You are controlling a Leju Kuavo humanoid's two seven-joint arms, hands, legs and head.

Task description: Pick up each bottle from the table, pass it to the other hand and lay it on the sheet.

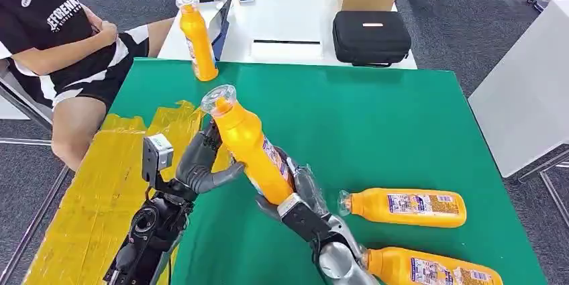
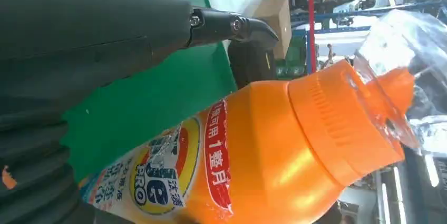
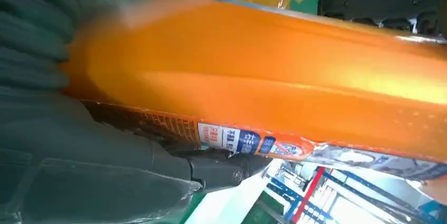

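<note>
Orange bottle within both robot hands, apparently

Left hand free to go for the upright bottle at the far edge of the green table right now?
Probably not. The left hand is at the held bottle, which the right hand grips low. The upright bottle stands apart at the far edge, nothing around it, but the left hand looks busy with the handover.

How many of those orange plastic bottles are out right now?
4. One orange plastic bottle is held between both hands, one stands upright at the green table's far edge, and two lie near the right arm.
</note>
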